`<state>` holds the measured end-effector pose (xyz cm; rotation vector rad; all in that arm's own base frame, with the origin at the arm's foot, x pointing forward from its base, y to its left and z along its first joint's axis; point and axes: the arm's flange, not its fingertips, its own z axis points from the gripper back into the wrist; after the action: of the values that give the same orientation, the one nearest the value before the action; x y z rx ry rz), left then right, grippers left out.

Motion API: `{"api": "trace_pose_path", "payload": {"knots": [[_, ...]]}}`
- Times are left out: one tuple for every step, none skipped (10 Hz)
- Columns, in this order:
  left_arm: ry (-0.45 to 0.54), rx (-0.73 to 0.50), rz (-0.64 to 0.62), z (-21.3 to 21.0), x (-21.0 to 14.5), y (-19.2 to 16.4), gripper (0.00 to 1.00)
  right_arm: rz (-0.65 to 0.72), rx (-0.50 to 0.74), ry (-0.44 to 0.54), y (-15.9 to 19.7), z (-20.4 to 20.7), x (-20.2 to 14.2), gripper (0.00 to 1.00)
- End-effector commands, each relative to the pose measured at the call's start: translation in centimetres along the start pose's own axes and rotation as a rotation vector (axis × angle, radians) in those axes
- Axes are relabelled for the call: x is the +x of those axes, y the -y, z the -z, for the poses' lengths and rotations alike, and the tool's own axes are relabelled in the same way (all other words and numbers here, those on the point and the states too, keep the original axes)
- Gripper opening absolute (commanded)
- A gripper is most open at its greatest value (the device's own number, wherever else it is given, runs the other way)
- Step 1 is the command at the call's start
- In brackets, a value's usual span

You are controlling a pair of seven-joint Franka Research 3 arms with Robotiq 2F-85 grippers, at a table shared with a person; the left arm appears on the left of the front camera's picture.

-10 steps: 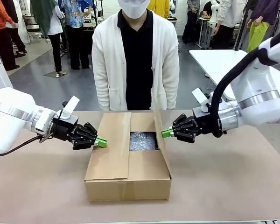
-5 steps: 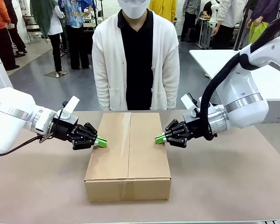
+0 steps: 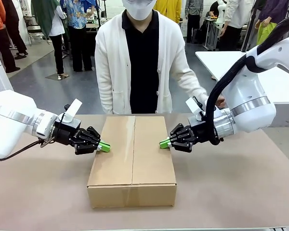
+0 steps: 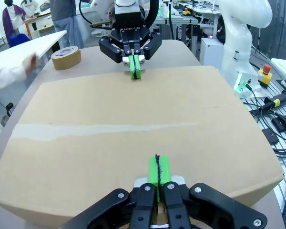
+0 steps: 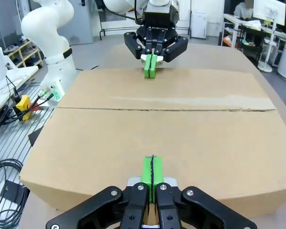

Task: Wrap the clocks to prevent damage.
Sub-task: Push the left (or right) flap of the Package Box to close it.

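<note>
A plain brown cardboard box (image 3: 132, 154), long and flat-topped, is lying in the middle of the tan table (image 3: 231, 183). Its two matte top flaps are lying down flat and meeting along a straight seam (image 3: 133, 144) that is running away from the robot. With the flaps down, the clocks inside are staying hidden.

The left gripper (image 3: 105, 147) is holding nothing. Its green pads are pressing flat against each other with no gap, and their tip is resting at the outer edge of the left flap (image 3: 114, 151). The right gripper (image 3: 164, 143) is doing the same on the other side: pads squeezed together, gripping nothing, tip sitting at the outer edge of the right flap (image 3: 151, 151). The two tips are pointing at each other across the lid.

A person (image 3: 139, 62) in a soft white cardigan is standing at the far side, one hand (image 3: 220, 101) reaching out behind the right arm. A roll of brown tape (image 4: 66, 57) is lying flat on the table near that gripper.
</note>
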<state>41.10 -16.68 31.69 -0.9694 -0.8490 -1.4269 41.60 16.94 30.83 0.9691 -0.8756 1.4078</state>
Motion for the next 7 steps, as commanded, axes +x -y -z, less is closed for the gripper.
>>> {"api": "trace_pose_path", "payload": {"knots": [[-0.007, 0.006, 0.002, 0.2, -0.4, -0.1, 0.00, -0.005, 0.034, -0.063, -0.2, 1.6, -1.7, 0.01], [-0.007, 0.006, 0.002, 0.2, -0.4, -0.1, 0.00, 0.000, 0.000, 0.000, 0.0, 0.0, 0.0, 0.01], [-0.007, 0.006, 0.002, 0.2, -0.4, -0.1, 0.00, 0.000, 0.000, 0.000, 0.0, 0.0, 0.0, 0.01], [-0.007, 0.006, 0.002, 0.2, -0.4, -0.1, 0.00, 0.000, 0.000, 0.000, 0.0, 0.0, 0.0, 0.01], [-0.007, 0.006, 0.002, 0.2, -0.4, -0.1, 0.00, 0.000, 0.000, 0.000, 0.0, 0.0, 0.0, 0.01], [-0.007, 0.006, 0.002, 0.2, -0.4, -0.1, 0.00, 0.000, 0.000, 0.000, 0.0, 0.0, 0.0, 0.01], [-0.007, 0.006, 0.002, 0.2, -0.4, -0.1, 0.00, 0.000, 0.000, 0.000, 0.0, 0.0, 0.0, 0.01]]}}
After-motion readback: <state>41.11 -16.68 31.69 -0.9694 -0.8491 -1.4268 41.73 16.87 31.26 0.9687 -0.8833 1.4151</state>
